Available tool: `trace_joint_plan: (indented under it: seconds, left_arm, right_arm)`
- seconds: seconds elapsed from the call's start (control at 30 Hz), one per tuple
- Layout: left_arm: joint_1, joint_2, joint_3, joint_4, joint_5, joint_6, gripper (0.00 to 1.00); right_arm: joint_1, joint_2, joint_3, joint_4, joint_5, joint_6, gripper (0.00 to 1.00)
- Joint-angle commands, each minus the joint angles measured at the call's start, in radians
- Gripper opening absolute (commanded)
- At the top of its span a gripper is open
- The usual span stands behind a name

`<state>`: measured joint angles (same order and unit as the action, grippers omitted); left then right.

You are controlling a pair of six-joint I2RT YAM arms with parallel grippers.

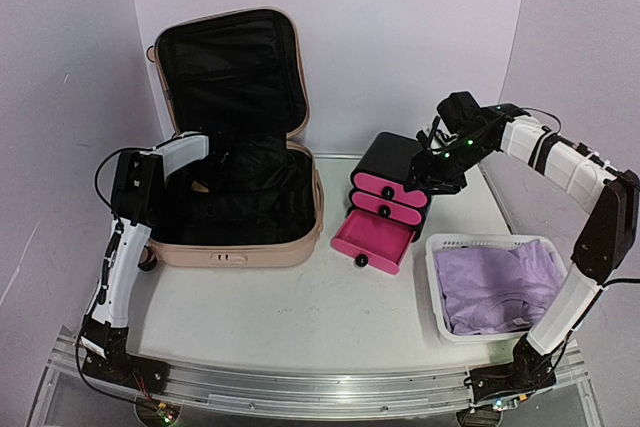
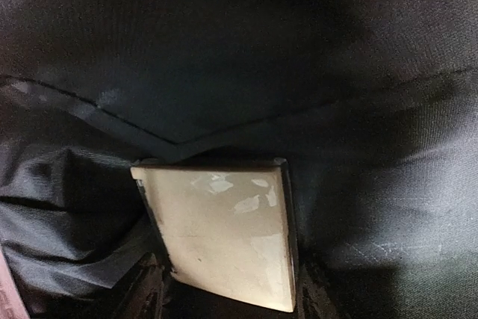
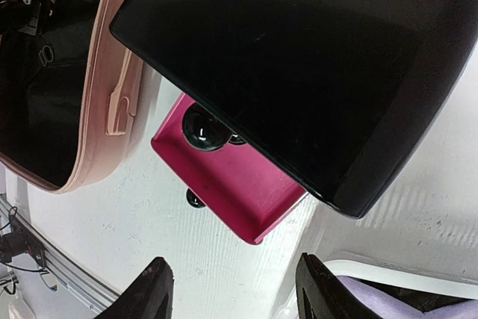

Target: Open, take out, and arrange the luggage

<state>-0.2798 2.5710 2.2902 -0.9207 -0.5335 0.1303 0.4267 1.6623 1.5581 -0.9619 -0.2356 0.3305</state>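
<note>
Inside one luggage, left fingers flank one cream slab, grip unclear; right fingers spread apart.

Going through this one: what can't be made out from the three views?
- Top view: left jaws, lost against the dark lining inside the luggage.
- Left wrist: cream flat item, identity unclear; shadow hides whether the jaws grip it.
- Right wrist: basket, only a corner in frame.

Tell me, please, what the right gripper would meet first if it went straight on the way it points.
Probably the pulled-out pink drawer, lying ahead of the open right gripper; the black drawer box is close beside that line, depth unclear.
</note>
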Motion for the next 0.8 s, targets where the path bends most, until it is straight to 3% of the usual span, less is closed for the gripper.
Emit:
trace_joint_plan:
  seconds: [0.0,0.37,0.77]
  left_arm:
    - [0.052,-0.043,0.02,0.027,-0.079,-0.024,0.59]
    - [0.064,-0.147,-0.055,0.036,-0.137,-0.044,0.46]
    - [0.111,-0.303,-0.211,0.055,-0.117,-0.096,0.46]
  right_arm:
    - [-0.001,-0.036,0.0,0.007,0.001,0.008,0.57]
    - [-0.002,-0.046,-0.004,0.007,0.003,0.007,0.57]
    - [-0.001,-0.053,-0.013,0.008,0.004,0.004,0.57]
